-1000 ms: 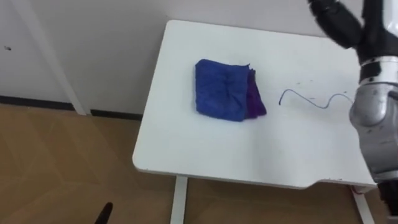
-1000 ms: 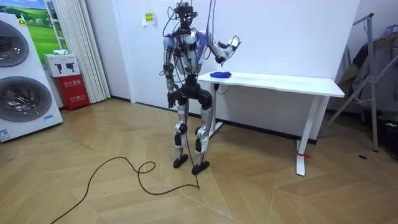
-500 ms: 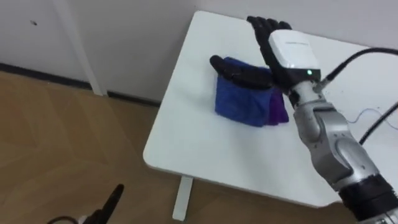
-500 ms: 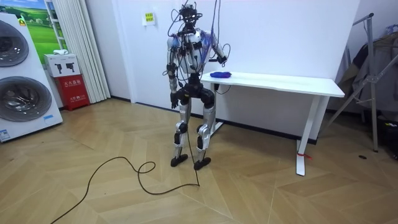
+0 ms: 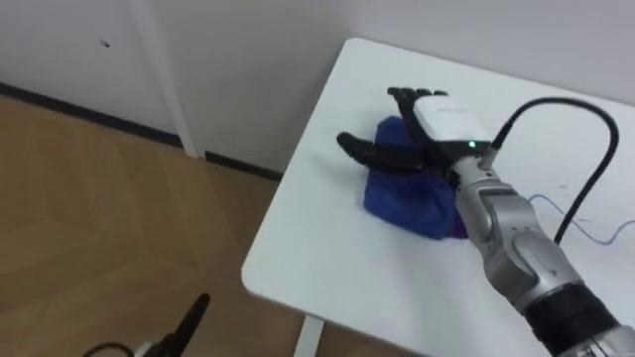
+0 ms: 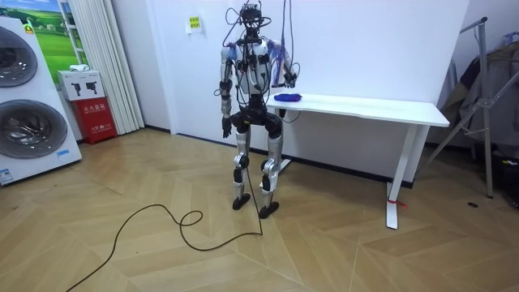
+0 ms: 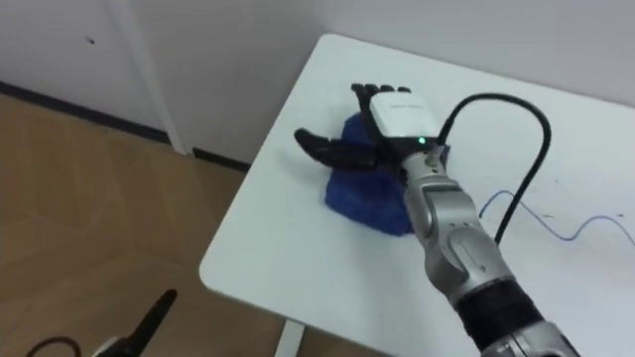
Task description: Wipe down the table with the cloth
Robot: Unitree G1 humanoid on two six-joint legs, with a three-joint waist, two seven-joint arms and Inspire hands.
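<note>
Your right hand [image 5: 437,124] hovers just above the far half of the crumpled blue cloth [image 5: 402,198], fingers straight and spread, gripping nothing. The thumb sticks out to the left past the cloth's edge, and the cloth sits near the left end of the white table [image 5: 317,258]. A second ago that arm was raised clear of the table and the cloth lay uncovered; since then you have stepped closer to the table's end and brought the hand down over it, while your left hand [image 6: 226,128] hangs at your side.
</note>
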